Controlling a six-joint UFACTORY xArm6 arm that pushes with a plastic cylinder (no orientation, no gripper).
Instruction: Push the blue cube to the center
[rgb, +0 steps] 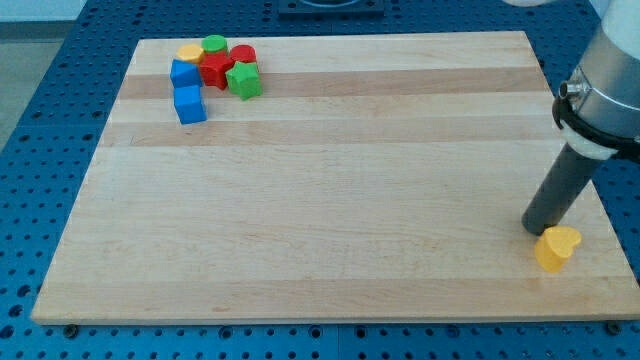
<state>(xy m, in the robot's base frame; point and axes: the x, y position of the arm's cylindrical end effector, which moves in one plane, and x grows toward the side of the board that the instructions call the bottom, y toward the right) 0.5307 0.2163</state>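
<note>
The blue cube (190, 104) sits on the wooden board (330, 180) near the view's top left, just below a cluster of blocks. My tip (534, 229) rests on the board at the view's right, far from the blue cube. It is right beside a yellow heart-shaped block (557, 247), at that block's upper left.
The cluster at the top left holds another blue block (183, 73), a yellow block (190, 52), a green round block (214, 45), a red star-like block (216, 70), a red round block (243, 55) and a green star block (243, 81). A blue perforated table surrounds the board.
</note>
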